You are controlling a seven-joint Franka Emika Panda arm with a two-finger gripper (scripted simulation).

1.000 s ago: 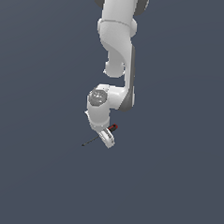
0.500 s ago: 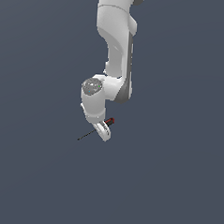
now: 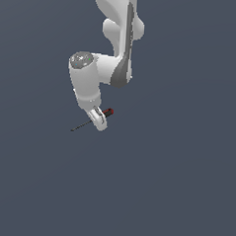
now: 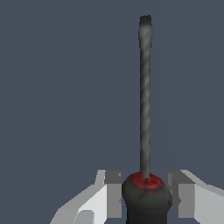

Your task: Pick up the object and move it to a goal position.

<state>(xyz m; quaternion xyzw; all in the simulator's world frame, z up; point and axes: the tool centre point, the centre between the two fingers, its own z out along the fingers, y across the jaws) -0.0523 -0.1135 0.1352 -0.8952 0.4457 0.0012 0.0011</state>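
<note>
Backdrop: plain dark grey-blue field in both views, no edges or markings visible.

Arm [image 3: 117, 45]: white Panda w/ dark grey joint seams, enters from top of ext. view, bends down toward ext. view's left. Wrist housing w/ grey round cap sits above the gripper.

Gripper [image 3: 99, 120]: white, at lowest end of arm, approx. centre of ext. view. In wrist view the gripper [image 4: 145, 194] has both fingers pressed against the handle, one each side, grey pads in contact. Clamped on the screwdriver.

Screwdriver [image 3: 91, 120]: held in the gripper, lying at a shallow tilt in ext. view. Red-and-black handle end pokes out on ext. view's right side of the fingers, slightly higher; slim dark shaft runs out to ext. view's left and down, tip lowest. In wrist view the screwdriver [image 4: 145, 131] shows a black handle w/ red collar between the fingers; shaft extends straight away from the camera, flat tip at far end. Contact w/ any surface: cannot tell.
</note>
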